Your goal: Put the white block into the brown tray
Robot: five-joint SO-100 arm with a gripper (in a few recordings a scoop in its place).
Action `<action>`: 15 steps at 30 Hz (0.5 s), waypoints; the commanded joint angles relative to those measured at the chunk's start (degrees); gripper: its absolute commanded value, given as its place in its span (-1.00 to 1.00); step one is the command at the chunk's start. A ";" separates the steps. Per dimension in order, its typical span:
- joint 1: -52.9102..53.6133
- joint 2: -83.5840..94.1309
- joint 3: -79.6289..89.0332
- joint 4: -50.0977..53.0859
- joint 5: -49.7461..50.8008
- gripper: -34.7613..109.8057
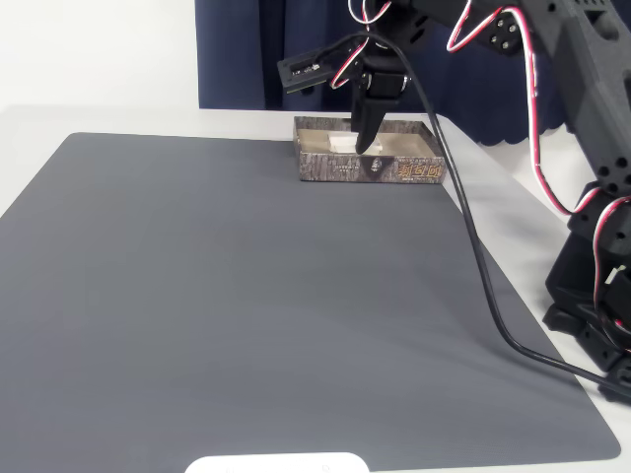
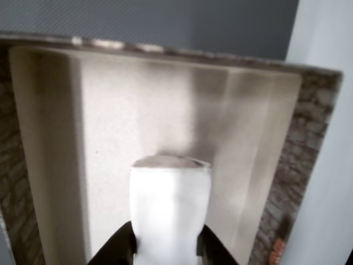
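In the fixed view the pincer [image 1: 367, 138] hides part of the white block [image 1: 341, 143] inside the brown tray [image 1: 370, 168], whose label print is too small to read. In the wrist view the block's [image 2: 170, 212] lower end and the tray's [image 2: 306, 165] sides are cut off by the edges, both blurred

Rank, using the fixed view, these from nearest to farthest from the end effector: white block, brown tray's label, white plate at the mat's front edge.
1. White block, held between its fingers over the tray.
2. Label, tray's front wall, right.
3. White plate, bottom edge.
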 commanded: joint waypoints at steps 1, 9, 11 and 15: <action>0.00 0.18 -2.20 -0.26 0.53 -0.40; 0.09 0.09 -2.20 -0.97 0.26 -0.04; 0.35 0.09 -2.29 -0.97 0.26 0.00; 0.70 0.00 -2.55 -1.05 0.35 0.04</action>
